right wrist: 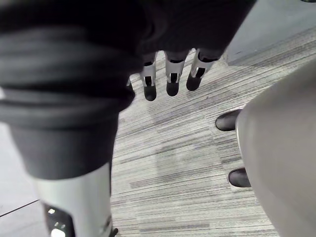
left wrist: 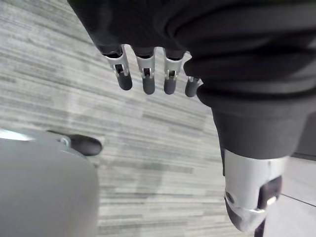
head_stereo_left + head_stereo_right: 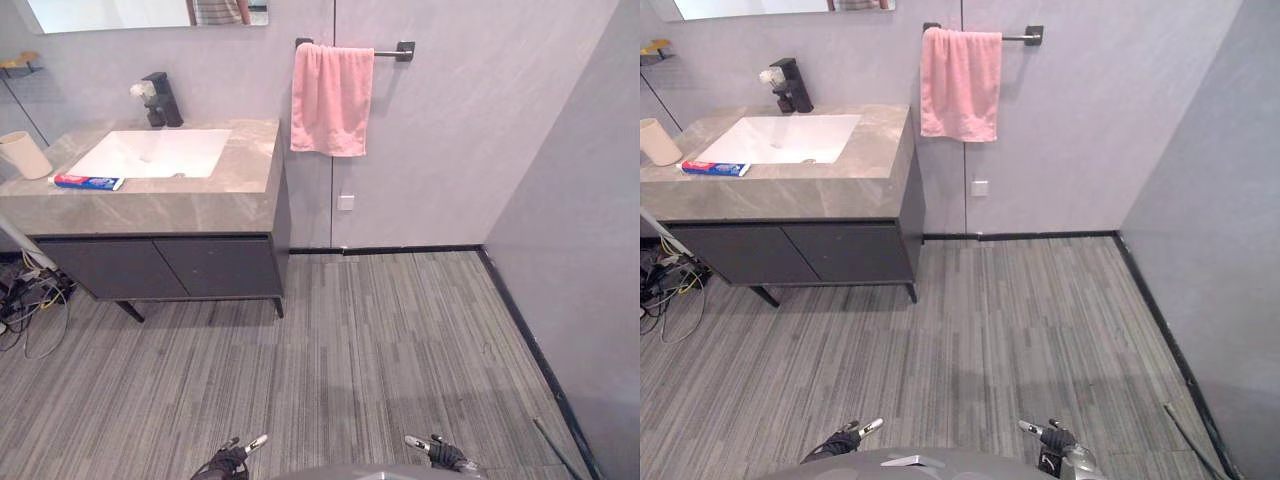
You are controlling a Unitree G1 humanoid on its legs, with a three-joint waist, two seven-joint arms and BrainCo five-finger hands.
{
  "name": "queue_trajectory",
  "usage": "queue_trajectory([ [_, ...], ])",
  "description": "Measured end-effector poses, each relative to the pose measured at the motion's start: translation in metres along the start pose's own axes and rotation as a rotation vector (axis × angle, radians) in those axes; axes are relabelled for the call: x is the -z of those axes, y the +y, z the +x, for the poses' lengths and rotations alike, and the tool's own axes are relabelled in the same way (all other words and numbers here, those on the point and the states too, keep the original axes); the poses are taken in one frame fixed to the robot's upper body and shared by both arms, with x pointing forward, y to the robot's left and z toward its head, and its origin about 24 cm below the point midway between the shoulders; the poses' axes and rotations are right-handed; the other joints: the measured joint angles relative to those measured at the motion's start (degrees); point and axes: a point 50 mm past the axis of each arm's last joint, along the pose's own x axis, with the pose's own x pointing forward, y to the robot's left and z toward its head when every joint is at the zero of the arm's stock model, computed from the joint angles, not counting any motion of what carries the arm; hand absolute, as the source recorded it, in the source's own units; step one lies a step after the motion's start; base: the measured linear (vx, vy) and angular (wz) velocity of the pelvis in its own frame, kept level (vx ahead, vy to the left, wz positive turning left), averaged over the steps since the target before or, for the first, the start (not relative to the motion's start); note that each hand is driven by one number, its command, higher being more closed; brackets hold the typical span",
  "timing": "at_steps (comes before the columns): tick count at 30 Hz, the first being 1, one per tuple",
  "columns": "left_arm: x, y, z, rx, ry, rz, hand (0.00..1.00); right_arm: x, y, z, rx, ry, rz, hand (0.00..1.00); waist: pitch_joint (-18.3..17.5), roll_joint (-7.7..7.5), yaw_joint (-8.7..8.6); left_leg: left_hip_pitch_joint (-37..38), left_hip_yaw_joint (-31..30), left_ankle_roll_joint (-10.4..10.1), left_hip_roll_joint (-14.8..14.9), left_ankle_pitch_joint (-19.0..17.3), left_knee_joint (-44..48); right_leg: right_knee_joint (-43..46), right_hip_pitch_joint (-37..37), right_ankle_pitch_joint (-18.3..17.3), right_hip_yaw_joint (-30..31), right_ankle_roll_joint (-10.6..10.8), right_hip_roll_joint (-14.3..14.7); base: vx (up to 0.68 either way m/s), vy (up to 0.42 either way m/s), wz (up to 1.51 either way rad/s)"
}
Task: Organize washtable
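The grey stone washtable (image 3: 200,208) stands at the far left on a dark cabinet, with a white sink (image 3: 150,152) set into it. A red and blue toothpaste box (image 3: 88,182) lies in front of the sink. A cream cup (image 3: 22,155) stands at the counter's left end. Behind the sink is a black faucet (image 3: 163,100). A pink towel (image 3: 331,98) hangs from a wall rail to the right of the table. My left hand (image 2: 145,79) and right hand (image 1: 172,81) hang low over the floor, far from the table, fingers relaxed and holding nothing.
Loose cables (image 3: 30,295) lie on the floor left of the cabinet (image 3: 160,265). A grey wall (image 3: 580,250) closes the right side. Striped grey floor (image 3: 350,350) stretches between me and the table. A small shelf (image 3: 18,63) sits high on the left wall.
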Motion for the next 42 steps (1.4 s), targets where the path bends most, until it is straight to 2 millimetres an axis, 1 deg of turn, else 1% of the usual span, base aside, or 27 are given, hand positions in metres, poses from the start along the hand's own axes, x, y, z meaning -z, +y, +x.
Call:
queue_trajectory([
  [1, 0.007, 0.004, -0.001, -0.008, 0.028, 0.003, 0.00, 0.002, -0.001, 0.000, 0.007, 0.011, 0.015, 0.00, 0.1, 0.19, -0.02, 0.1, 0.1, 0.0, 0.0, 0.0, -0.2, 0.1, 0.0, -0.2, 0.0, -0.1, 0.0, -0.03, 0.013, -0.01],
  [8, 0.017, 0.009, -0.004, -0.017, 0.053, 0.016, 0.00, 0.003, -0.001, 0.000, 0.008, 0.015, 0.016, 0.00, 0.2, -0.53, 0.00, 0.1, -0.3, -0.1, -0.2, 0.1, -0.5, 0.0, 0.0, -0.6, -0.3, 0.1, -0.2, 0.00, 0.004, 0.02],
  [12, 0.017, 0.009, -0.004, -0.018, 0.052, 0.017, 0.00, 0.002, -0.001, 0.000, 0.008, 0.014, 0.017, 0.00, 0.2, -0.54, -0.04, 0.1, -0.5, 0.3, -0.3, 0.4, -0.6, 0.0, 0.0, -0.5, -0.5, 0.0, -0.3, 0.06, -0.010, 0.01],
  [16, 0.016, 0.010, -0.004, -0.019, 0.047, 0.018, 0.00, 0.001, 0.001, 0.000, 0.004, 0.011, 0.015, 0.00, 0.4, -0.41, -0.09, 0.6, -0.7, 0.3, -0.3, 0.4, -0.6, 0.1, 0.6, -0.5, -1.0, 0.0, -0.4, 0.06, -0.011, 0.03],
  [17, 0.016, 0.011, -0.004, -0.021, 0.047, 0.019, 0.00, 0.000, 0.002, 0.000, 0.000, 0.010, 0.009, 0.00, 0.9, -0.69, -0.09, 1.0, -0.8, 0.4, -0.3, 0.3, -0.6, 0.1, 1.0, -0.5, -1.2, 0.0, -0.4, 0.03, -0.007, 0.05],
  [37, 0.014, 0.012, -0.004, -0.021, 0.040, 0.023, 0.00, -0.001, 0.006, 0.001, -0.021, 0.004, -0.051, 0.00, 1.1, -0.94, -0.06, 1.6, -0.6, 0.3, -0.5, 0.3, -2.1, 0.0, 0.8, -0.9, -1.5, 0.4, -0.7, -0.01, 0.003, 0.00],
  [40, 0.014, 0.012, -0.004, -0.021, 0.040, 0.023, 0.00, -0.002, 0.007, 0.001, -0.022, 0.003, -0.054, 0.00, 1.0, -0.98, -0.05, 1.3, -0.7, 0.4, -0.5, 0.4, -2.2, -0.1, 0.6, -0.9, -1.5, 0.3, -0.7, 0.04, -0.012, 0.00],
  [42, 0.013, 0.012, -0.003, -0.021, 0.038, 0.024, 0.00, -0.004, 0.008, 0.001, -0.027, -0.001, -0.063, 0.00, 0.7, -1.13, -0.06, -0.9, -0.7, 0.7, -0.6, 0.5, -1.9, 0.2, -1.6, -0.9, -1.4, 0.4, -0.7, 0.04, -0.011, -0.02],
])
